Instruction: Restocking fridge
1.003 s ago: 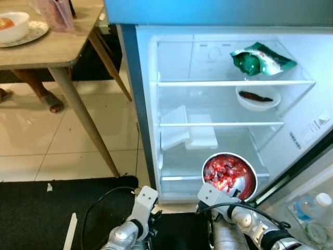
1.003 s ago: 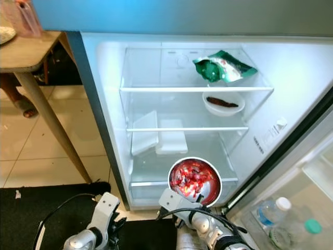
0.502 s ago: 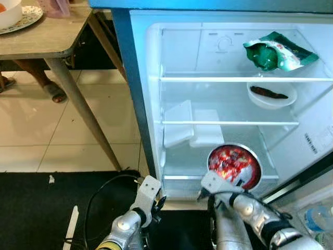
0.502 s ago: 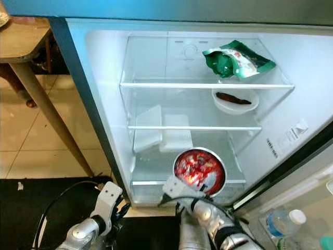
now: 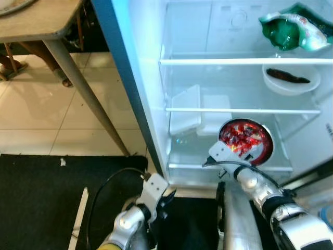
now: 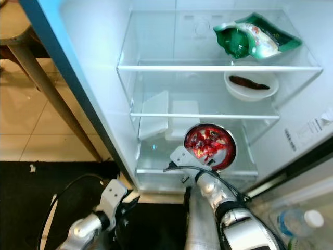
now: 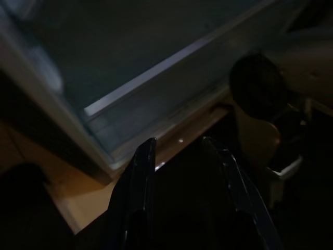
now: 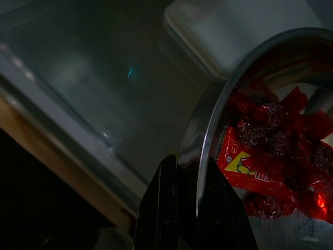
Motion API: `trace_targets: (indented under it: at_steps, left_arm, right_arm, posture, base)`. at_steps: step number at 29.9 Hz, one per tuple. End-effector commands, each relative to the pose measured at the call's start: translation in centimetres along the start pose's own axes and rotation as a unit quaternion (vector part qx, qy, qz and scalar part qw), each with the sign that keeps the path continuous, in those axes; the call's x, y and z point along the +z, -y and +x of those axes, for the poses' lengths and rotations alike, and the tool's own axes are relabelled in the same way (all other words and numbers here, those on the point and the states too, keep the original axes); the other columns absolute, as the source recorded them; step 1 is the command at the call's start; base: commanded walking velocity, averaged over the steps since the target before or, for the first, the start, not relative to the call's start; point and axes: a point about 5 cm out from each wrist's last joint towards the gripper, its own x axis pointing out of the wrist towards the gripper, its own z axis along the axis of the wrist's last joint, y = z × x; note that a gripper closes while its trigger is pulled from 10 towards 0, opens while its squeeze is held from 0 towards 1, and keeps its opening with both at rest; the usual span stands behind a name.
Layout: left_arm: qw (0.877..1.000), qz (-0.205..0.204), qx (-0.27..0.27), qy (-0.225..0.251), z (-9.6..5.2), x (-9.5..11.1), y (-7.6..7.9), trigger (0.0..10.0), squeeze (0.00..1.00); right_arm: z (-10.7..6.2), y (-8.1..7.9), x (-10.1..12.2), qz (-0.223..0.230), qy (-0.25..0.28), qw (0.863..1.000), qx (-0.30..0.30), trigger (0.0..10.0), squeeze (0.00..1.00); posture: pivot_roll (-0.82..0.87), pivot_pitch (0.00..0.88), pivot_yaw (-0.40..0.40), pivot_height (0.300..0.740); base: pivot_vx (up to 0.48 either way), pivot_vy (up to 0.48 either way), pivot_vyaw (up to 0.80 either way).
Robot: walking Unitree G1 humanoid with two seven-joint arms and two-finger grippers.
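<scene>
A steel bowl heaped with red wrapped candies hangs just over the fridge's bottom glass shelf, right of the middle. My right gripper is shut on the bowl's near rim, one finger inside and one outside. The right arm reaches in from below. My left gripper hangs low in front of the fridge's bottom edge, its fingers a little apart with nothing between them.
Two white lidded boxes stand at the back of the bottom shelf. A white bowl sits on the middle shelf and a green bag on the top one. A wooden table leg stands left, above a black mat.
The camera has moved closer to the fridge and lower. My right gripper has carried the bowl further in over the bottom shelf. The left arm still hangs idle.
</scene>
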Motion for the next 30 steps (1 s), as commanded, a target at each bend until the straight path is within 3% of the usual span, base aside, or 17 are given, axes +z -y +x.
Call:
trace_targets:
  at_steps: [1, 5, 7, 11, 13, 16, 25, 30]
  left_arm:
    - [1.0, -0.006, -0.009, -0.001, -0.4, -0.4, 0.6, 10.0, 0.0]
    - [0.999, 0.01, -0.023, 0.041, -0.9, 1.1, 0.6, 10.0, 0.0]
    - [0.999, 0.011, -0.025, 0.046, -1.0, 1.3, 0.7, 10.0, 0.0]
    - [0.997, 0.02, -0.033, 0.073, -1.4, 3.0, 0.4, 10.0, 0.0]
    - [0.996, 0.021, -0.034, 0.075, -1.5, 3.2, 0.4, 10.0, 0.0]
    - [0.996, 0.027, -0.043, 0.08, -1.9, 3.7, 0.5, 10.0, 0.0]
    - [0.994, 0.031, -0.062, 0.086, -2.7, 5.4, 1.4, 10.0, 0.0]
    - [0.994, 0.031, -0.065, 0.085, -3.0, 5.7, 1.6, 10.0, 0.0]
  right_arm:
    - [-0.1, 0.1, -0.4, 0.011, -0.01, 1.0, -0.008, 10.0, 0.0]
    - [0.3, 2.0, 0.6, 0.016, -0.004, 0.999, -0.037, 10.0, 0.0]
    - [0.3, 2.3, 0.7, 0.017, -0.003, 0.999, -0.041, 10.0, 0.0]
    - [0.2, 5.2, 1.0, 0.019, -0.007, 0.996, -0.086, 10.0, 0.0]
    - [0.2, 5.5, 1.0, 0.021, -0.007, 0.996, -0.092, 10.0, 0.0]
    - [-0.1, 7.3, 1.1, 0.03, -0.003, 0.992, -0.119, 10.0, 0.0]
    - [-0.5, 9.9, 1.3, 0.003, -0.001, 0.988, -0.156, 10.0, 0.0]
    - [-0.6, 10.6, 1.5, -0.004, -0.004, 0.986, -0.167, 10.0, 0.0]
  posture:
    - [0.09, 0.348, 0.082, 0.39]
    - [0.12, 0.405, 0.111, 0.365]
    - [0.12, 0.405, 0.111, 0.36]
    - [0.15, 0.443, 0.135, 0.34]
    - [0.15, 0.445, 0.135, 0.335]
    - [0.16, 0.465, 0.145, 0.33]
    - [0.19, 0.496, 0.164, 0.33]
    - [0.21, 0.506, 0.167, 0.33]
  base:
    - [0.0, 0.0, 0.0]
    - [0.0, 0.0, 0.0]
    - [0.0, 0.0, 0.0]
    - [0.0, 0.0, 0.0]
    - [0.0, 0.0, 0.0]
    - [0.0, 0.0, 0.0]
    - [0.0, 0.0, 0.0]
    - [0.0, 0.0, 0.0]
